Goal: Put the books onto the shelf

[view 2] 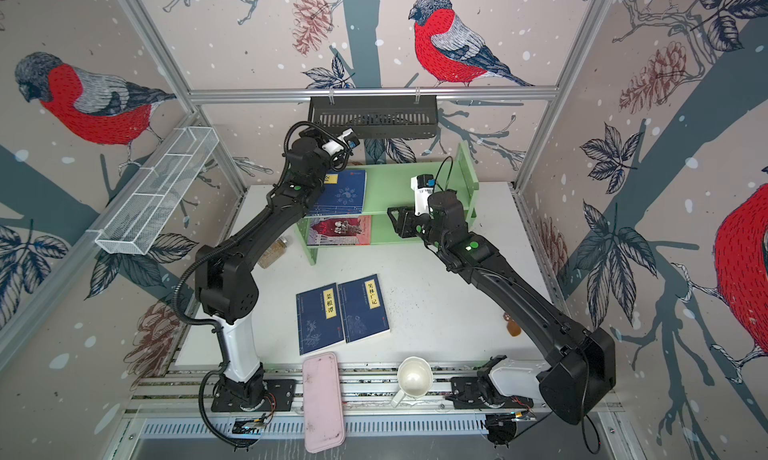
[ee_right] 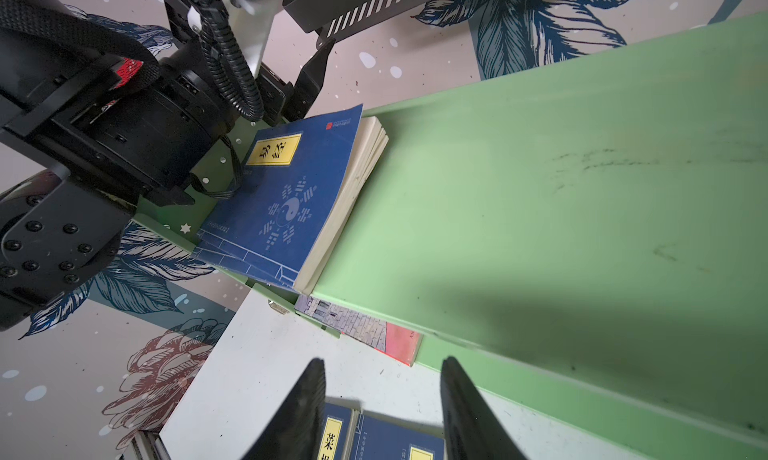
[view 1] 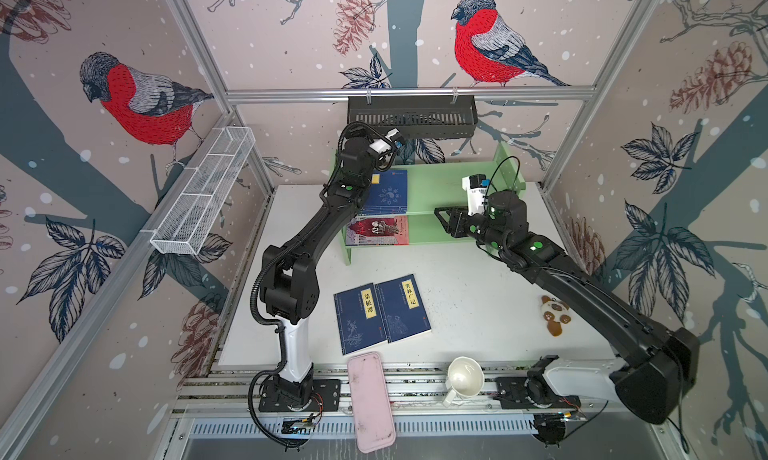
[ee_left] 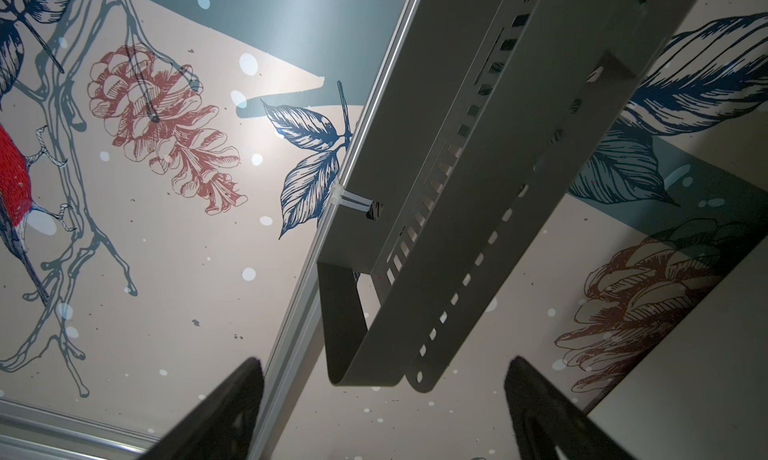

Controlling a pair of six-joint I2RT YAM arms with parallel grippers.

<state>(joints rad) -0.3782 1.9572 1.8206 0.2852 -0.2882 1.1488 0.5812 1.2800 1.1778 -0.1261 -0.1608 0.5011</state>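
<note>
Left tool [ee_left: 384, 360] hangs released under the far black basket [ee_left: 457, 188], right tool [ee_right: 383, 360] released before the shelf [view 1: 449, 188], whose left end holds a navy book [view 1: 384, 192] above the red-and-grey book [view 1: 378, 230]; two navy books [view 1: 360, 320] lie on the near counter [view 1: 478, 291].

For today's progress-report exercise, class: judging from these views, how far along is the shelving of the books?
Done: a navy book lies on the top tier of the shelf, and the red-and-grey book on the lower tier. In hand: nothing; the left pincer and right pincer are both open and empty. Left: two navy books lie flat on the table.
</note>
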